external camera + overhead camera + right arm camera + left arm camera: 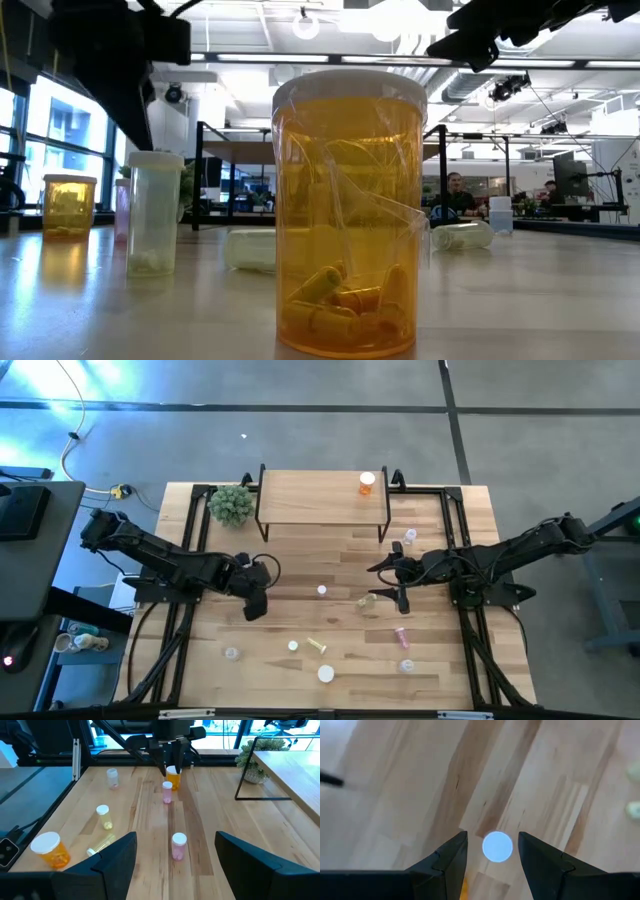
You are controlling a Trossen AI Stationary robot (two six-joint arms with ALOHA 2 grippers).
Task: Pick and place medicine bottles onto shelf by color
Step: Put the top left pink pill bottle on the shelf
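Observation:
My left gripper (492, 837) hangs open, pointing down, over an upright pink medicine bottle (173, 778). Its fingers stand on either side of the bottle's white cap (497, 846), apart from it. In the high view this gripper (255, 603) hides the bottle. My right gripper (372, 582) waits open at mid-table, holding nothing. A pink bottle (178, 851) stands upright on the table in front of it. The shelf (320, 497) stands at the table's far edge, with one orange bottle (367, 483) upright on its right part.
Loose bottles dot the table: a third pink one (167, 791), a yellow one (103, 816), a yellow one lying down (100, 845), an orange one (50, 849) and a clear one (112, 776). A green plant (231, 504) sits left of the shelf.

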